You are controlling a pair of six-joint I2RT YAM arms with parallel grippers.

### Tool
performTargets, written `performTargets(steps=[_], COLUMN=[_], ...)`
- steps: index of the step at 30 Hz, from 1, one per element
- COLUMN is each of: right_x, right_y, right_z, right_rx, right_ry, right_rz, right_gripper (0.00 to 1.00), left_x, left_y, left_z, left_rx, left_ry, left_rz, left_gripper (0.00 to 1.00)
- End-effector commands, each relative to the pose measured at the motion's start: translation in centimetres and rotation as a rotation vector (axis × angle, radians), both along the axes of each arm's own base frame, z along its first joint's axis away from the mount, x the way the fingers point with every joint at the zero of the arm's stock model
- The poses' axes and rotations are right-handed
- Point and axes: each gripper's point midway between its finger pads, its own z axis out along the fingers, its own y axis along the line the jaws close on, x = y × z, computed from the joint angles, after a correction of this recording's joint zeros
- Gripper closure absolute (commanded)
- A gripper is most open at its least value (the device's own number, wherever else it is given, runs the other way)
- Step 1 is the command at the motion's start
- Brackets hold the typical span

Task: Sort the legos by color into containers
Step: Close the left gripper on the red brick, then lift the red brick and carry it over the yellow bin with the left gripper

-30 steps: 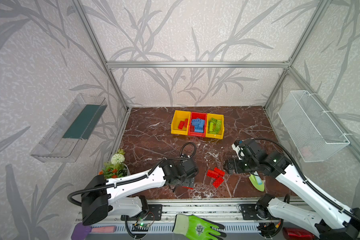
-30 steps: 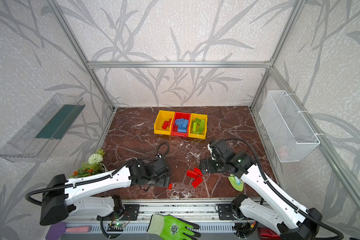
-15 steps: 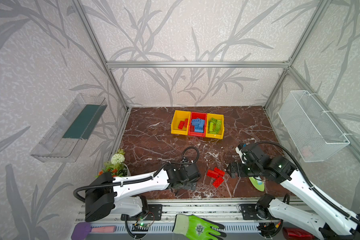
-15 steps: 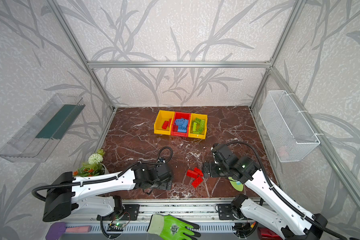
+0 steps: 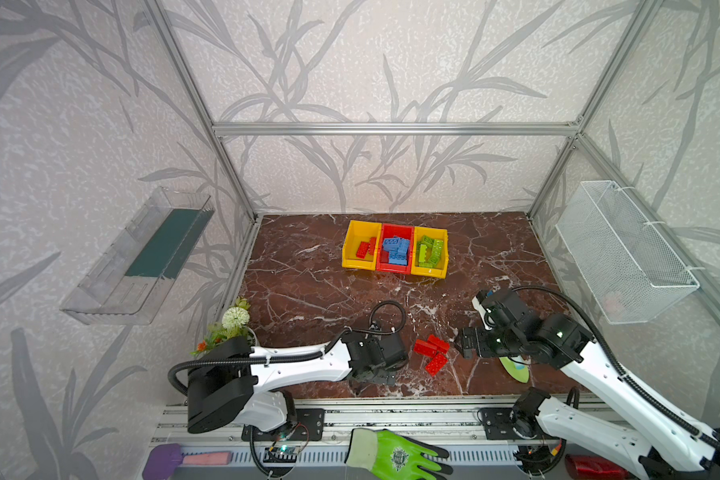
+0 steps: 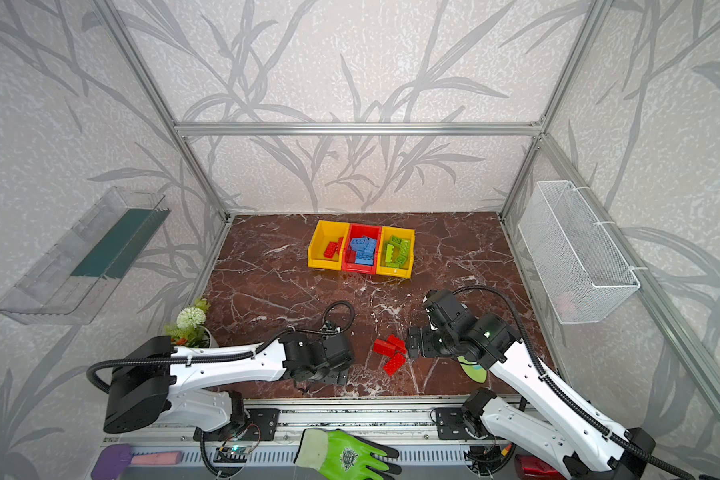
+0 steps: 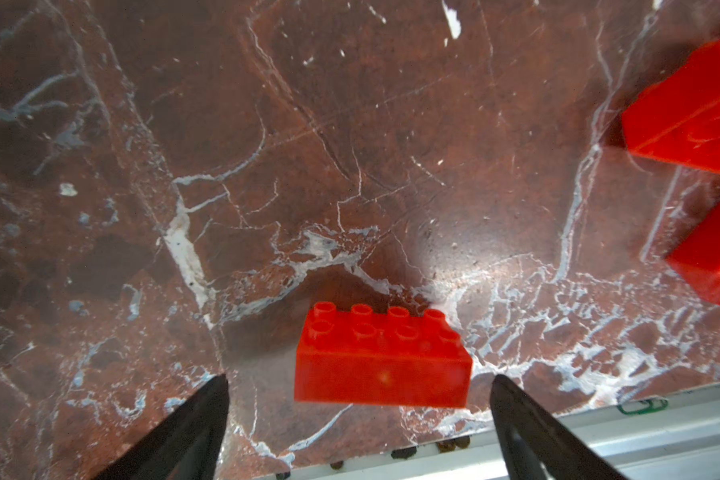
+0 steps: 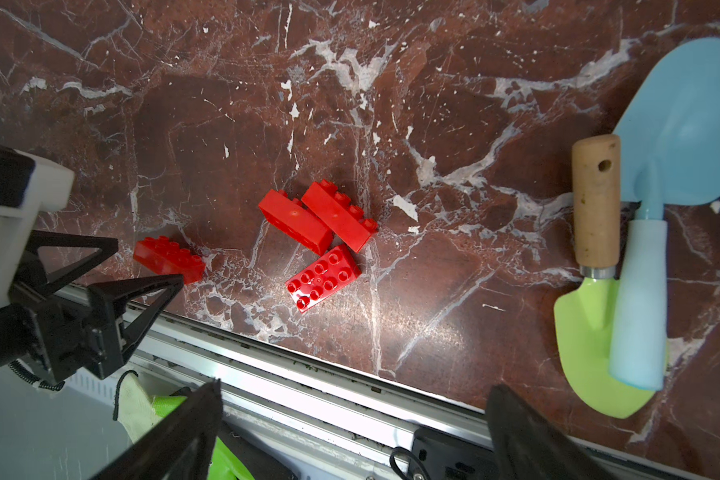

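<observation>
Your left gripper (image 7: 358, 380) stands with its jaws wide apart around a lone red brick (image 7: 383, 365), one finger off each short end and neither touching it; I judge they are spread that far because a close from here would take the brick lengthwise. The brick lies on its long side close to the front edge of the marble surface (image 5: 308, 291), studs facing the back; it is glossy red, with eight studs in two rows of four.

Your right gripper (image 8: 355, 385) is also spread open with nothing between its fingers; it hangs just to the right of a cluster of red bricks (image 8: 321, 237), probably held back to give the left arm room. That cluster is three bricks near the front edge; two lie side by side and touching, and the third sits studs up against their ends.

The containers (image 5: 393, 269) sit in a row towards the back edge, about midway along it. The left yellow bin (image 5: 350, 262) holds red legos (image 5: 364, 248), the middle red one holds blue legos (image 5: 396, 249), and the right yellow bin (image 5: 429, 272) holds green legos (image 5: 431, 251); so the four reds out front look like the last to sort, bound for the left yellow bin.
</observation>
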Motion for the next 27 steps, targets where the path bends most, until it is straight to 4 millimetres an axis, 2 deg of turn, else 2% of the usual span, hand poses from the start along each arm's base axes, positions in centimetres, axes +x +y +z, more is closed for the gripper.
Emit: performTargets(steps=[1, 9, 21, 24, 27], right_x=[-0.8, -1.4, -1.4, -1.4, -1.2], right_y=[-1.0, -1.7, -1.9, -1.9, -1.8], right_z=[-0.2, -0.5, -0.2, 0.0, 0.4], right_rx=[-0.029, -0.026, -0.03, -0.027, -0.025], right_ry=[0.003, -0.002, -0.006, -0.009, -0.017], right_rz=[-0.001, -0.023, -0.024, -0.026, -0.026], right_gripper=[0.01, 0.01, 0.01, 0.01, 0.01], left_x=[0.1, 0.3, 0.7, 0.9, 1.6], left_y=[-1.1, -1.0, -0.6, -0.4, 0.2], left_z=[-0.2, -1.3, -1.8, -1.3, 0.3], left_rx=[-0.003, 0.033, 0.096, 0.111, 0.153], left_ry=[0.005, 0.004, -0.003, -0.01, -0.033], left_rz=[-0.016, -0.018, -0.03, -0.031, -0.036], left_gripper=[0.03, 0.07, 0.43, 0.48, 0.54])
